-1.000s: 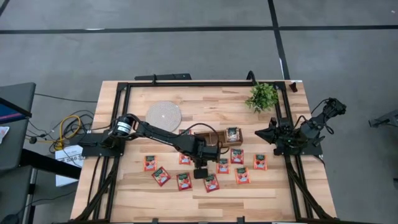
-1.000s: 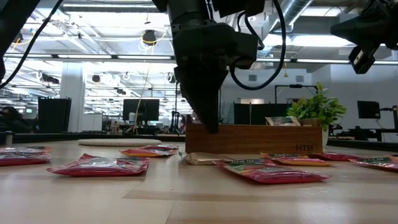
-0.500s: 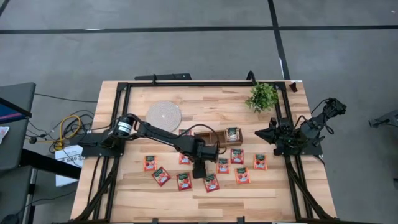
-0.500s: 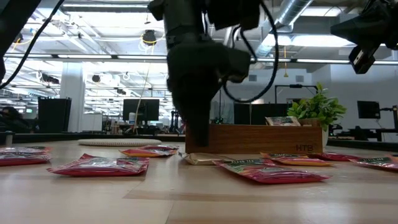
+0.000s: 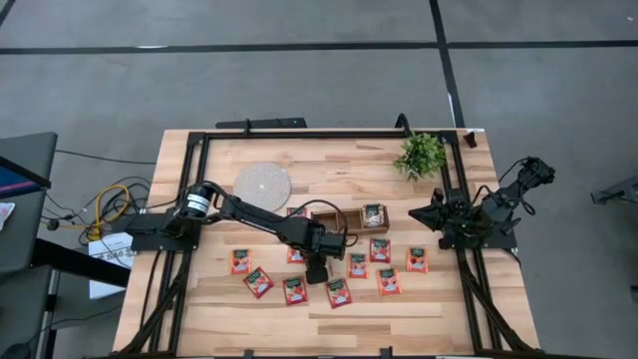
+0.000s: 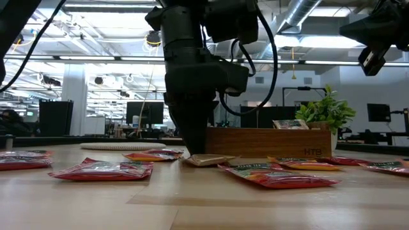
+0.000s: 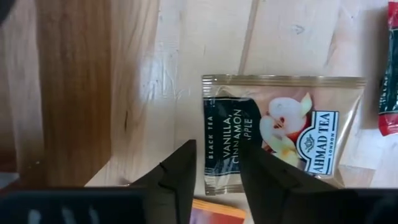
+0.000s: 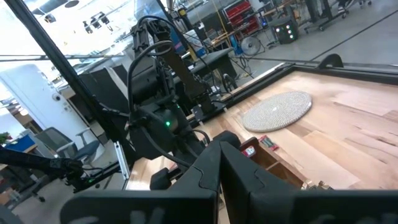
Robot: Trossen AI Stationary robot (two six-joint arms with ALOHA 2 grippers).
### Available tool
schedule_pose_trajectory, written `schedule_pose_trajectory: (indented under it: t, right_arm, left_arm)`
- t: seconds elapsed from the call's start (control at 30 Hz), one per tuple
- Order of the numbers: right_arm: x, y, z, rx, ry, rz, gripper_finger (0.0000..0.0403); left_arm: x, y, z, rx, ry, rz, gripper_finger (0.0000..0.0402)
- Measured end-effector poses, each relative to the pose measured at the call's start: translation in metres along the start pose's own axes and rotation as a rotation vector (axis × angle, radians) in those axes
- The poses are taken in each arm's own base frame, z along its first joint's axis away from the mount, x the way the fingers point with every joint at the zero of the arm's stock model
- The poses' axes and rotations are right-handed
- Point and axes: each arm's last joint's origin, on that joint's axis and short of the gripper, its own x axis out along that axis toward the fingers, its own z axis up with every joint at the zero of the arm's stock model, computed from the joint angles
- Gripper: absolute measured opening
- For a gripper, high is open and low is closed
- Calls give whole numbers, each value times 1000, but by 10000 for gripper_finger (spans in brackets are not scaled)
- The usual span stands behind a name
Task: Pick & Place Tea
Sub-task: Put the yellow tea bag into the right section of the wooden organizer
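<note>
The left gripper [image 5: 317,270] reaches down to the table just in front of the wooden tray [image 5: 344,218], near the middle of the table. In the left wrist view its two dark fingers [image 7: 177,171] stand a little apart, one on each side of the short edge of a pale beige tea sachet [image 7: 281,130]. The sachet lies flat on the wood. It carries an apple picture and the words vanilla, cinnamon and apple, and its longer side runs sideways across the view, with the brand print at the right end. Whether the fingers actually press on the sachet cannot be told. In the low view the same sachet [image 6: 206,160] lies at the foot of the gripper [image 6: 192,150], just in front of the tray [image 6: 262,142].

Red sachets [image 5: 295,289] lie scattered flat across the near half of the table, to the left and right of the gripper, each turned a slightly different way. One more sachet [image 5: 373,213] sits in the right compartment of the tray.

The right gripper [image 5: 417,213] waits at the right edge of the table, raised, with its fingers [image 8: 205,171] pressed together and nothing between them. A round white disc [image 5: 262,182] lies at the far left, and a small green plant [image 5: 421,155] stands at the far right
</note>
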Motion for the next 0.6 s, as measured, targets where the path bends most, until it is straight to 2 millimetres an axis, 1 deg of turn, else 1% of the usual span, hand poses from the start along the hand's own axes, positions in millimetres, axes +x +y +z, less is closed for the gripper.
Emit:
schedule_pose_trajectory:
  t: [0.27,0.4,0.6]
  right_arm:
    - [0,0,0,0,0,0,0]
    - [0,0,0,0,0,0,0]
    - [0,0,0,0,0,0,0]
  left_arm:
    - [1,-1,0,-18,-6,-1,11]
    - [1,-3,0,-13,-6,-5,2]
    - [-1,-7,-2,-1,-8,-10,0]
